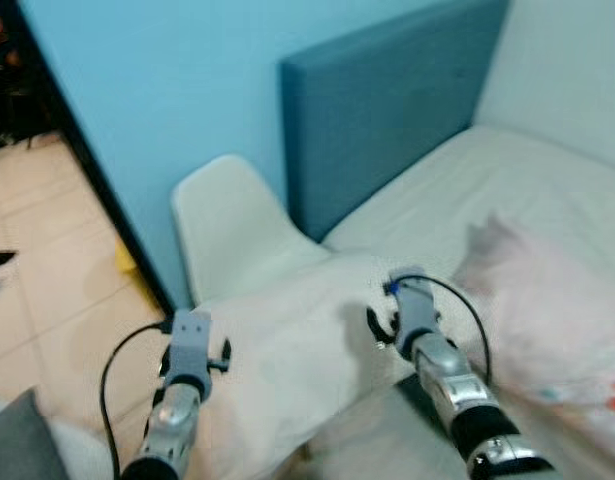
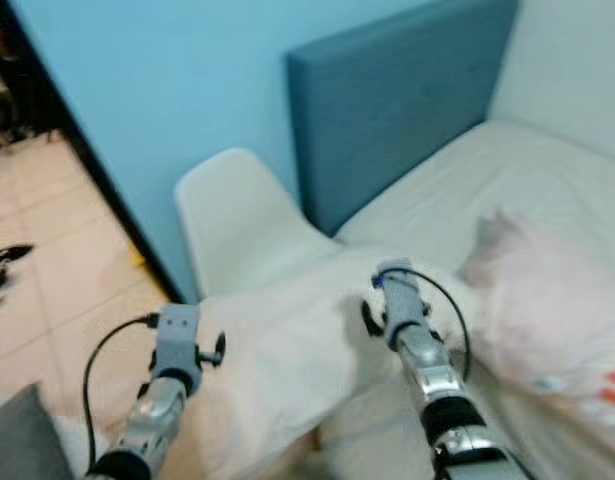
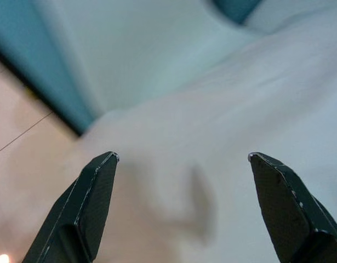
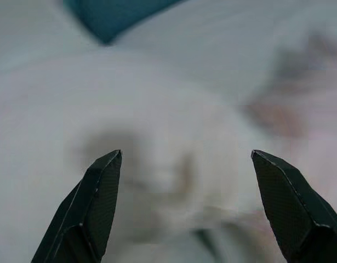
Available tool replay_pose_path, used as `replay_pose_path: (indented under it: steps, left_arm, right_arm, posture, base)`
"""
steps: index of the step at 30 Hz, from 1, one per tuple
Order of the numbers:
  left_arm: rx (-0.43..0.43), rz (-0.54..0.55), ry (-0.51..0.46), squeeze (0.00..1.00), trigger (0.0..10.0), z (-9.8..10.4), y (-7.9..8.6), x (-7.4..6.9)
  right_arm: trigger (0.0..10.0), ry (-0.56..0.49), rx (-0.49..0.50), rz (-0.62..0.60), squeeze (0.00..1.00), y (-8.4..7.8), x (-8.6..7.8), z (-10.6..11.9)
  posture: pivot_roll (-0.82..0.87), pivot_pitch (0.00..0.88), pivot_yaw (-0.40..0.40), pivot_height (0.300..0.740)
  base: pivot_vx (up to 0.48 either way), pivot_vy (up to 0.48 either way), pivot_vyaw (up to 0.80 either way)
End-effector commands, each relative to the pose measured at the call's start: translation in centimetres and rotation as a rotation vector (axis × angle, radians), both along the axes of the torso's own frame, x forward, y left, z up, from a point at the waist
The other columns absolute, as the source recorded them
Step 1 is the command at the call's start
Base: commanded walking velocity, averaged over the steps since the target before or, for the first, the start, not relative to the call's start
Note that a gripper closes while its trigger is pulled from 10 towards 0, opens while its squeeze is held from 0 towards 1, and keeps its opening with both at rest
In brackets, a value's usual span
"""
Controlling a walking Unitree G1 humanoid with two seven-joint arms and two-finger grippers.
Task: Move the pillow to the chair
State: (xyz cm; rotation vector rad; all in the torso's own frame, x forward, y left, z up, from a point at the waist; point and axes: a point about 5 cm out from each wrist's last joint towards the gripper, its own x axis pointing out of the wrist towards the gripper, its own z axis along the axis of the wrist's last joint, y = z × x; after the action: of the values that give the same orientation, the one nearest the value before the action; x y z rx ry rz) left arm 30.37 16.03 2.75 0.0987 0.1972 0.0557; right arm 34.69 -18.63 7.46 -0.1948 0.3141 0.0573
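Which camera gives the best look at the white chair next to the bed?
The left eye view: the white chair stands whole-backed against the blue wall, its seat covered by the white pillow. The right eye view shows much the same. The left wrist view catches a blurred pale stretch of its back beyond the open left tool.

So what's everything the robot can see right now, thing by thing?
White pillow: one, lying across the chair seat, in front of both arms.
Chair: one, white, backrest against the blue wall, beside the bed.
Second pillow: one, pale pink with small coloured marks, on the bed to the right.
Bed: one, white sheet, right side.
Headboard: one, dark teal, to the right of the chair.
Wall: light blue, with a dark skirting strip.
Floor: beige tiles, left.
Left gripper: fingers open, over the white pillow's left end.
Right gripper: fingers open, over its right end.
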Motion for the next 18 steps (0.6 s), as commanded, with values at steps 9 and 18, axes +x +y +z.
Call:
replay_pose_path:
  steps: [9, 18]
  left_arm:
    - [0.000, 0.019, 0.041, 0.00, 10.0, -0.9, 0.6, -0.6]
    - [0.001, 0.017, 0.056, 0.00, 10.0, -1.1, 0.7, -0.8]
  right_arm:
    - [10.0, 0.001, 0.001, -0.036, 0.00, -0.1, -0.2, -0.4]
    - [10.0, -0.012, -0.004, -0.065, 0.00, -0.9, -0.1, 0.0]
  posture:
    - [-0.21, 0.118, 0.048, 0.740]
    - [-0.22, 0.110, 0.048, 0.740]
  base:
    - [0.000, -0.480, -0.78]
    - [0.000, -0.480, -0.34]
